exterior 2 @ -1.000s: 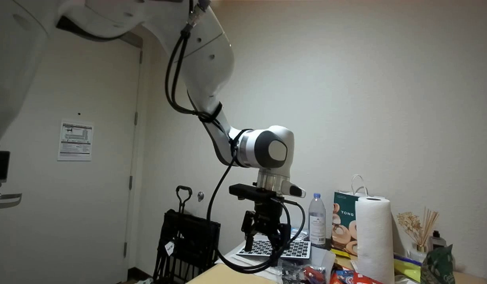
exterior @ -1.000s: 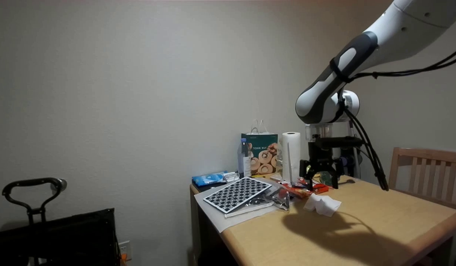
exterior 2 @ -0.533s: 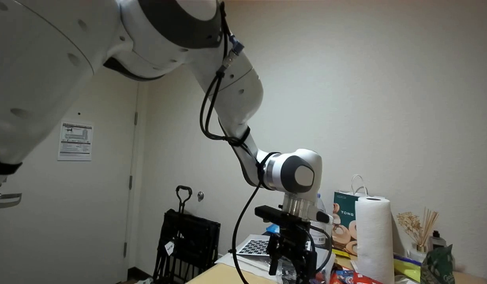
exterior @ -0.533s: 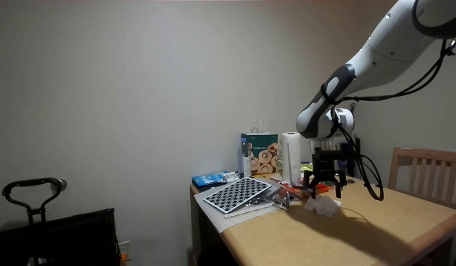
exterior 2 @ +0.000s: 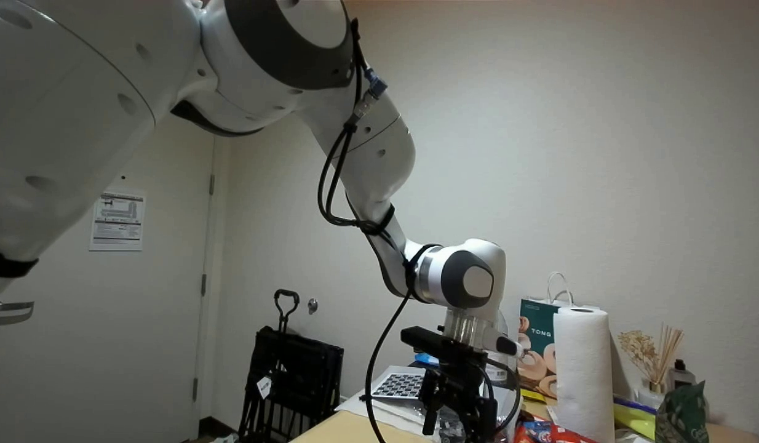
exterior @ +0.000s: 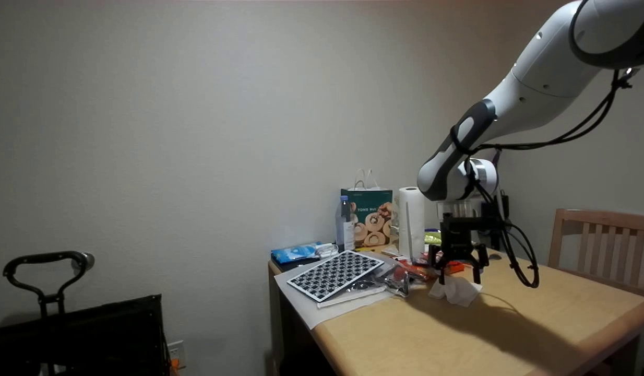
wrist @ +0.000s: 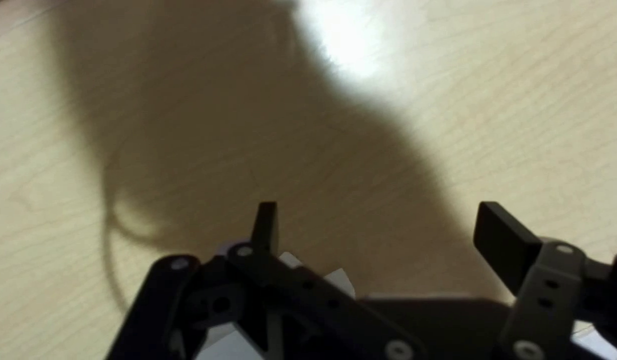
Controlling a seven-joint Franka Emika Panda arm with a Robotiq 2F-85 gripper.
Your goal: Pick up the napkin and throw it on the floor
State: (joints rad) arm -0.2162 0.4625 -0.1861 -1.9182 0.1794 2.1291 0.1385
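Observation:
The napkin (exterior: 462, 293) is a white crumpled piece lying on the wooden table (exterior: 405, 334) in an exterior view. My gripper (exterior: 460, 282) is open and points down over it, its fingertips overlapping the napkin's far edge there. I cannot tell whether they touch it. In an exterior view the gripper (exterior 2: 456, 432) hangs low at the bottom edge, and the napkin is out of view. In the wrist view the gripper (wrist: 377, 210) stands wide open with nothing between its pads (wrist: 506, 245). White corners, apparently of the napkin (wrist: 341, 283), peek out behind one finger; the rest is hidden.
A paper-towel roll (exterior: 412, 222), a green paper bag (exterior: 373, 216) and a bottle (exterior: 345, 224) stand behind. A checkered board (exterior: 335, 275) and red packets (exterior: 452, 267) lie near the gripper. A chair (exterior: 604, 250) stands beyond the table. A black folded cart (exterior: 76, 334) stands off the table.
The arm has come down toward the napkin, mostly in the first half second and only slightly since. The gripper stays open. The napkin has not moved.

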